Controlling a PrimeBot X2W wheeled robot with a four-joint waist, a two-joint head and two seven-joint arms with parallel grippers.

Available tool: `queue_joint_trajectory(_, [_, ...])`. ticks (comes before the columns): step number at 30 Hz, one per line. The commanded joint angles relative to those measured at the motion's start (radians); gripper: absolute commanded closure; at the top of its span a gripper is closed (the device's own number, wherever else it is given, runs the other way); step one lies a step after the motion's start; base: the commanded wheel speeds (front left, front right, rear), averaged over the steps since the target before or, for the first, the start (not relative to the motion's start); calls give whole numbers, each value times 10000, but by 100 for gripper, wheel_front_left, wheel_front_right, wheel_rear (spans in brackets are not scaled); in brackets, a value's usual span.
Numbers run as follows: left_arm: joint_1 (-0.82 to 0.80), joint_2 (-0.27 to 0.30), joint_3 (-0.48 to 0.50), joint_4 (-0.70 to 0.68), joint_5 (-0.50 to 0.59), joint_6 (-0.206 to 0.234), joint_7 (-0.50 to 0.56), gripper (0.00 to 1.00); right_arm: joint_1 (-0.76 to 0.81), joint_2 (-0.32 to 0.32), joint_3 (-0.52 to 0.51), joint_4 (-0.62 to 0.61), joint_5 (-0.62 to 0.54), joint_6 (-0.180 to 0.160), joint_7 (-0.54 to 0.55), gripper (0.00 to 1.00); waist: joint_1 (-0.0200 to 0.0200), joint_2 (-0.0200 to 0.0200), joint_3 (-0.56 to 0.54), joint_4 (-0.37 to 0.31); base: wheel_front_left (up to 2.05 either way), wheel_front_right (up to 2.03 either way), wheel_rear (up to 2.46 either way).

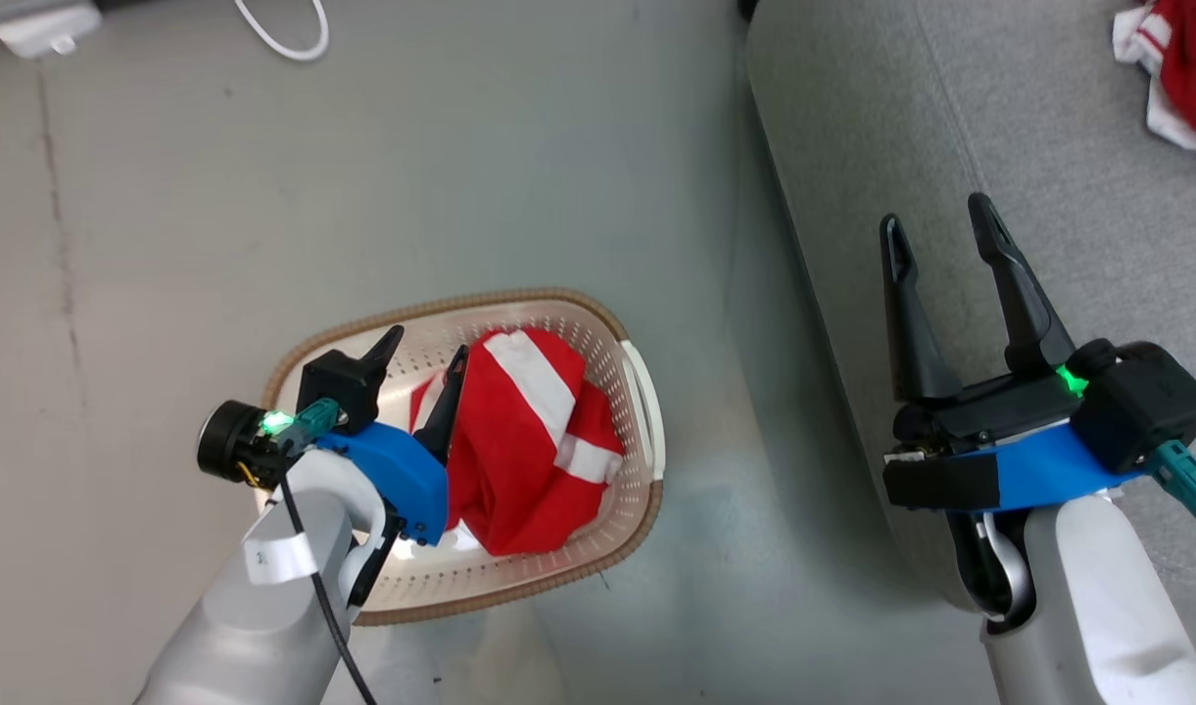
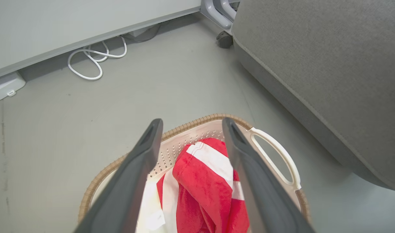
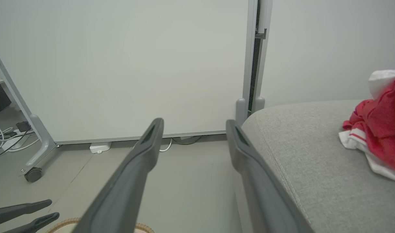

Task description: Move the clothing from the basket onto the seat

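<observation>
Fingers of left end effector (image 1: 429,341) splay over clothing (image 1: 519,460) in the basket (image 1: 602,343); right end effector (image 1: 934,210) gapes, empty.

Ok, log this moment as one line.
left gripper: open, at red garment in basket | right gripper: open, empty | second garment: on seat

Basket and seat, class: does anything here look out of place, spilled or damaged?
Nothing looks damaged or spilled. One red garment lies bunched in the upright basket, the other garment crumpled on the seat. Only a white cable loops loose on the floor.
</observation>
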Motion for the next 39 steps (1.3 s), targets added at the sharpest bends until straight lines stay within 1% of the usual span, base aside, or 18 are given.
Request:
queue_joint_trajectory(1, [-374,49,-274,200,-184,-15,-2,0,-229,13,25,-70,62,1,-34,0,-2,0,680,-274,0,0,0])
queue_joint_trajectory(7, [-1059,203,-1484,972,-1214,-15,323,0,-708,13,156,-253,-24,1,-34,0,-2,0,1678,-519,0,0,0])
queue_joint_trajectory(13, [-1445,267,-2465,1478,-2327,-15,1215,0,-1074,13,96,-450,-146,1,-34,0,-2,0,2441,-666,0,0,0])
queue_joint_trajectory(18, [-1709,409,-3071,1580,-3348,-15,2102,0,-1242,15,56,-607,-200,1,-36,0,-2,0,2999,-712,0,0,0])
queue_joint_trajectory(25, [-2200,575,-3661,1835,-4195,-16,2581,0,-1425,15,83,-879,-204,1,-34,0,-2,0,3757,-726,0,0,0])
queue_joint_trajectory(34, [-2777,490,-3870,1851,-5200,-16,2458,0,-1577,14,42,-1154,-355,1,-36,0,-2,0,4540,-715,0,0,0])
queue_joint_trajectory(39, [-3085,465,-4276,1756,-5543,-16,2418,0,-1691,15,56,-1234,-362,1,-34,0,-2,0,4876,-739,0,0,0])
